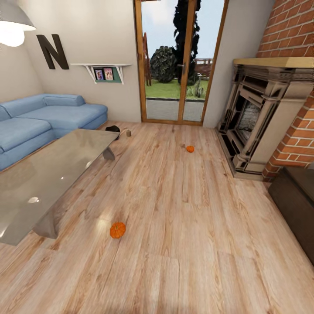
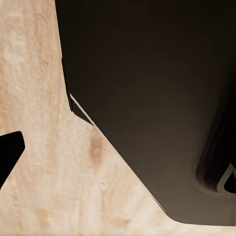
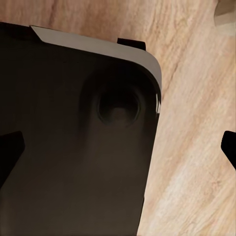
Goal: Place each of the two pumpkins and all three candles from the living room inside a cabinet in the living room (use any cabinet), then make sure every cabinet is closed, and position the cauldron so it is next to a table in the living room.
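Two orange pumpkins lie on the wood floor in the head view. The near pumpkin (image 1: 117, 230) is beside the glass table (image 1: 52, 174); the far pumpkin (image 1: 190, 148) lies before the fireplace. A small black cauldron (image 1: 113, 128) sits on the floor at the table's far end, with a stubby grey-brown candle (image 1: 127, 132) just right of it. The dark-brown cabinet (image 1: 296, 196) stands at the right edge, its front hidden. My left gripper (image 2: 118, 152) and right gripper (image 3: 118, 150) hang open over floor and my dark base, holding nothing.
A blue sofa (image 1: 43, 122) lines the left wall behind the table. The grey fireplace (image 1: 261, 122) with red brick stands at the right, just beyond the cabinet. Glass doors (image 1: 181, 61) stand in the far wall. Wide open floor lies between table and cabinet.
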{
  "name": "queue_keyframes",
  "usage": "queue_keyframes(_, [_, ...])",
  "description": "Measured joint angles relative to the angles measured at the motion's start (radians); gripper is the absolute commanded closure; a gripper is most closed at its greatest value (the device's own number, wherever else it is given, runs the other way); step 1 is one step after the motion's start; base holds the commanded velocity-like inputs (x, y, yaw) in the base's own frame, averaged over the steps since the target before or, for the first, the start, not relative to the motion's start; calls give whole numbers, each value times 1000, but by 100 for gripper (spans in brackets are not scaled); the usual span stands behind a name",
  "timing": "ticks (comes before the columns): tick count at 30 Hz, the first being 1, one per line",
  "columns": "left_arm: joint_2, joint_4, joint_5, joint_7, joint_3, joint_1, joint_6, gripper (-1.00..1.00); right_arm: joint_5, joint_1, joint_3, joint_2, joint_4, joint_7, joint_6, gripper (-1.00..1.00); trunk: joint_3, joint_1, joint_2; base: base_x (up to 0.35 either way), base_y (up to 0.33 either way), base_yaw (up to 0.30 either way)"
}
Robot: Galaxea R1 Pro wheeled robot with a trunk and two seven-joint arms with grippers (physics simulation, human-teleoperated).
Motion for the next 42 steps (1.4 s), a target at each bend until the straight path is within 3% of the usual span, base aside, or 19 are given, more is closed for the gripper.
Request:
queue_keyframes(27, [0, 0, 0, 0, 0, 0, 0, -100, 0, 0, 0, 0, -1, 0, -1, -100, 43, 0, 0, 7, 0, 0])
queue_keyframes(42, [0, 0, 0, 0, 0, 0, 0, -100, 0, 0, 0, 0, 0, 0, -1, -100, 67, 0, 0, 284, 0, 0])
